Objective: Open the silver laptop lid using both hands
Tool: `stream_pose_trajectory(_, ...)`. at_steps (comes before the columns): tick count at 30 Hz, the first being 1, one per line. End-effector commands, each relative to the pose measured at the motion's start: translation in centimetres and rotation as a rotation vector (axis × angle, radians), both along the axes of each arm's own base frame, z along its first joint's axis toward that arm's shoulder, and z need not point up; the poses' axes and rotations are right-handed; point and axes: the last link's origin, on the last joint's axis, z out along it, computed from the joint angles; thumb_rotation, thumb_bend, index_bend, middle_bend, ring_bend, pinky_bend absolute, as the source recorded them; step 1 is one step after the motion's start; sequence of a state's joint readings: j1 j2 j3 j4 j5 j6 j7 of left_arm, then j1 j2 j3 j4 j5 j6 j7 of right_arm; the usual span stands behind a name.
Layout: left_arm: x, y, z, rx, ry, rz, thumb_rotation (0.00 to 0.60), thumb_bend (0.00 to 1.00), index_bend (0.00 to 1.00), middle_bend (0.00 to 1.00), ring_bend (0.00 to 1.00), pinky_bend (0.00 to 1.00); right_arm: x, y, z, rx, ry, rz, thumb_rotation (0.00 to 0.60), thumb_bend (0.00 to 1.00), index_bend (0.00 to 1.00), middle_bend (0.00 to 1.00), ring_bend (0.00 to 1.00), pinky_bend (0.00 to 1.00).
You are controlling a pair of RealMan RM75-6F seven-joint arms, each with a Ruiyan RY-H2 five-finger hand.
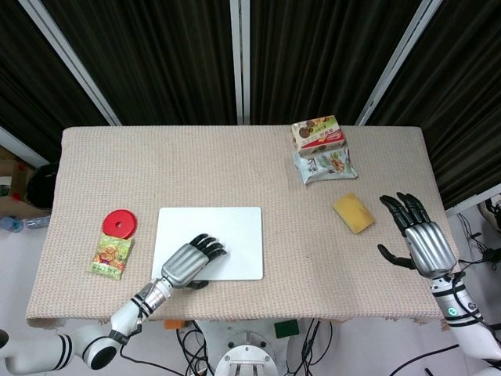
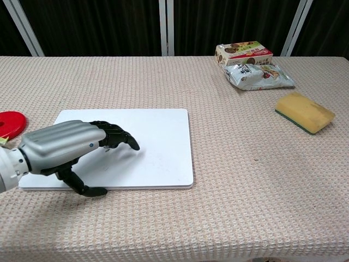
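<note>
The silver laptop [image 1: 223, 233] [image 2: 155, 144] lies closed and flat on the tablecloth, left of centre. My left hand [image 1: 188, 262] [image 2: 71, 144] is over its front left part, fingers stretched onto the lid and thumb hanging at the front edge; it holds nothing. Whether the fingertips touch the lid I cannot tell. My right hand [image 1: 419, 239] hovers open near the table's right edge, far from the laptop, and shows only in the head view.
A yellow sponge [image 1: 354, 212] [image 2: 304, 112] lies close to the right hand. A snack bag [image 1: 322, 166] and a biscuit box [image 1: 318, 133] sit behind it. A red disc [image 1: 120, 222] and a small green packet [image 1: 112, 256] lie left of the laptop.
</note>
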State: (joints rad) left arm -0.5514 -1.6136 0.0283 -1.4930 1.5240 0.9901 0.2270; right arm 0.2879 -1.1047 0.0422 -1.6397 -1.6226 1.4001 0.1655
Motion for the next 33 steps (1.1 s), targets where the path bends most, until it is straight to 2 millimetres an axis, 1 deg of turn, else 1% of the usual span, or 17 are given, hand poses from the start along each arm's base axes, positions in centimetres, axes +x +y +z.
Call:
stream_pose_trajectory(1, -0.2, 0.1, 0.0, 0.002, 0.001, 0.003, 0.600, 0.19, 0.19, 0.15, 0.09, 0.10, 0.0, 0.0, 0.0, 0.000, -0.001, 0.000, 0.600, 0.27, 0.00, 0.06, 0.00, 0.00)
stream_pose_trajectory(3, -0.2, 0.2, -0.1, 0.007, 0.006, -0.002, 0.600, 0.23, 0.19, 0.15, 0.09, 0.10, 0.0, 0.0, 0.0, 0.002, -0.001, -0.001, 0.600, 0.27, 0.00, 0.06, 0.00, 0.00)
stream_pose_trajectory(6, -0.2, 0.2, -0.2, 0.007, -0.007, 0.000, 0.600, 0.31, 0.19, 0.15, 0.09, 0.10, 0.0, 0.0, -0.1, 0.005, -0.002, -0.001, 0.600, 0.27, 0.00, 0.06, 0.00, 0.00)
stream_pose_trajectory(10, -0.3, 0.2, -0.1, 0.018, -0.015, -0.010, 0.600, 0.38, 0.20, 0.16, 0.09, 0.10, 0.0, -0.1, -0.2, 0.008, -0.003, 0.001, 0.600, 0.27, 0.00, 0.06, 0.00, 0.00)
stream_pose_trajectory(14, -0.7, 0.5, -0.1, 0.048, -0.002, -0.028, 0.600, 0.47, 0.20, 0.17, 0.09, 0.10, 0.1, -0.1, -0.3, 0.009, -0.004, 0.003, 0.600, 0.27, 0.00, 0.06, 0.00, 0.00)
stream_pose_trajectory(17, -1.0, 0.6, -0.2, 0.098, 0.014, -0.065, 0.600, 0.49, 0.21, 0.17, 0.09, 0.10, 0.2, 0.0, -0.3, 0.006, -0.007, 0.009, 0.600, 0.27, 0.00, 0.06, 0.00, 0.00)
stream_pose_trajectory(21, -1.3, 0.9, -0.1, 0.179, -0.013, -0.108, 0.600, 0.54, 0.22, 0.17, 0.09, 0.10, 0.4, 0.2, -0.6, 0.019, -0.006, 0.022, 0.600, 0.27, 0.00, 0.06, 0.00, 0.00)
stream_pose_trajectory(23, -1.3, 1.1, 0.1, 0.225, -0.044, -0.124, 0.600, 0.55, 0.22, 0.17, 0.09, 0.10, 0.6, 0.3, -1.1, 0.039, -0.005, 0.034, 0.600, 0.27, 0.00, 0.06, 0.00, 0.00)
stream_pose_trajectory(27, -1.4, 1.9, 0.5, 0.325, -0.124, -0.144, 0.600, 0.56, 0.22, 0.17, 0.09, 0.10, 1.3, 0.7, -2.6, 0.124, -0.003, 0.075, 0.600, 0.27, 0.00, 0.06, 0.00, 0.00)
stream_pose_trajectory(29, -1.4, 2.3, 0.8, 0.367, -0.158, -0.147, 0.600, 0.56, 0.22, 0.17, 0.09, 0.10, 1.9, 0.9, -3.4, 0.166, 0.009, 0.100, 0.600, 0.29, 0.00, 0.07, 0.00, 0.00)
stream_pose_trajectory(32, -1.5, 2.8, 0.9, 0.402, -0.188, -0.138, 0.600, 0.56, 0.22, 0.17, 0.09, 0.10, 2.7, 1.0, -4.7, 0.235, 0.019, 0.126, 0.600, 0.34, 0.00, 0.07, 0.00, 0.00)
stream_pose_trajectory(33, -1.5, 3.0, 1.0, 0.408, -0.198, -0.133, 0.600, 0.55, 0.22, 0.17, 0.09, 0.10, 3.0, 0.9, -5.4, 0.271, 0.027, 0.134, 0.600, 0.36, 0.00, 0.07, 0.00, 0.00)
